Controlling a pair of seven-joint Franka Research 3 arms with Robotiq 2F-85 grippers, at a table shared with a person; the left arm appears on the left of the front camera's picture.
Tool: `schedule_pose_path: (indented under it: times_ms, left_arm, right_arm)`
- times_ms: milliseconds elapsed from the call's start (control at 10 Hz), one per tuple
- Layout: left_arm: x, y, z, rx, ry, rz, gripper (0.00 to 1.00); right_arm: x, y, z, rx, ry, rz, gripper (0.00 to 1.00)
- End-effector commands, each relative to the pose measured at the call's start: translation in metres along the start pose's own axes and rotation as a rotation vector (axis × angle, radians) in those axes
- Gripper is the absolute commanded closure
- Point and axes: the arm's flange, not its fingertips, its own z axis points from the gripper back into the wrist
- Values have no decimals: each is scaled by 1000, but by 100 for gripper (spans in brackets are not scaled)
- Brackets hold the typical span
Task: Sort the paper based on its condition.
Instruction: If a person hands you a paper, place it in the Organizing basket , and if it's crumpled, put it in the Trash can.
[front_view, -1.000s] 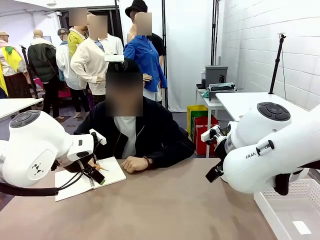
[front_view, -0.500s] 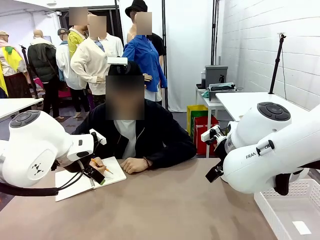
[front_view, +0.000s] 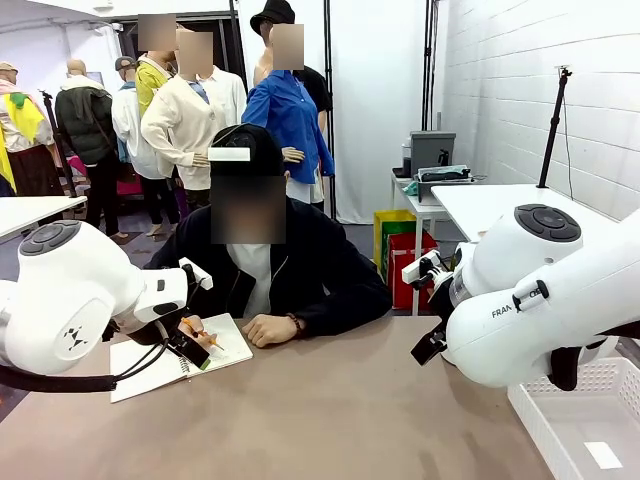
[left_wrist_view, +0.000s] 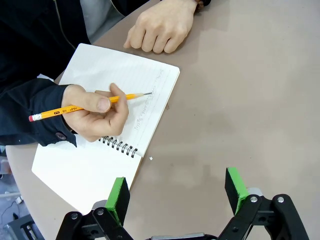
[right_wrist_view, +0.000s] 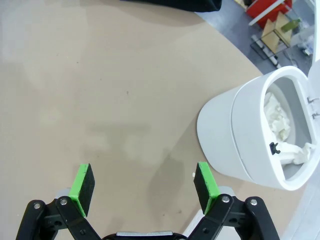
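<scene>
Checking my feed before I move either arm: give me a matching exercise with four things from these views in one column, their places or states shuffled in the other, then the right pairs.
Things:
1. pencil
2. crumpled paper
3. spiral notebook
4. left claw

Places or states:
A. inside the white bin
B. open, holding nothing, above the table
C. held in the person's hand
D. flat on the table, under the pencil tip

Pairs: 1-C, 2-A, 3-D, 4-B
</scene>
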Motion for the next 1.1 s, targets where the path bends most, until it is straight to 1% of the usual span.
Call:
schedule_pose_path:
  times_ms: [0,100,200,300,400,500,600,800,900,1000]
  left_arm:
    - [0,0,0,0,0,0,0]
    - [9,2,11,-6,-23,-46,0]
    - [11,3,22,-35,-30,-68,0]
    - [13,-3,35,-71,-29,-77,0]
    - [15,-7,49,-141,-50,-84,0]
    - [18,-10,68,-187,-72,-103,0]
    - [20,-13,85,-216,-85,-130,0]
    - [23,-23,119,-246,-103,-180,0]
    - [28,-26,137,-246,-110,-208,0]
    - [31,-26,153,-274,-125,-241,0]
  right_arm:
    - [0,0,0,0,0,0,0]
    - [0,0,0,0,0,0,0]
    - [3,8,4,12,7,-52,0]
    - [6,18,16,47,27,-79,0]
    - [12,27,27,73,39,-100,0]
    - [16,35,37,122,32,-76,0]
    - [23,43,47,166,50,-60,0]
    - [41,56,78,158,56,-23,0]
    - [56,60,95,179,42,2,0]
    - [68,61,110,199,24,17,0]
